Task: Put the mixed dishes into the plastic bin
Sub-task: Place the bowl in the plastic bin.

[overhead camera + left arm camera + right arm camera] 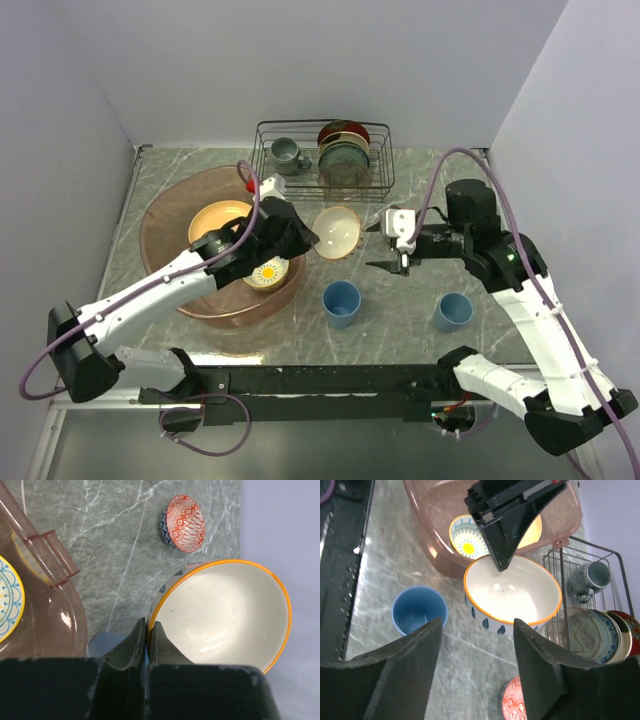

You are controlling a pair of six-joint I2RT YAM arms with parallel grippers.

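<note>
My left gripper (149, 625) is shut on the rim of the cream bowl (225, 615), which has an orange edge. It holds the bowl tilted above the table, just right of the plastic bin (160, 230). The bowl also shows in the top view (337, 232) and the right wrist view (512, 587). The bin holds a yellow-orange plate (215, 220) and a patterned bowl (268, 273). My right gripper (385, 247) is open and empty, right of the bowl. The red-patterned bowl (183, 523) lies on the table below it. Two light-blue cups (341, 303) (453, 312) stand nearer the front.
A black wire rack (322, 185) stands at the back with a grey mug (287, 154) and upright dark plates (344, 150). Walls close in the table on the left, right and back. The bin's corner handle (50, 555) is close to the held bowl.
</note>
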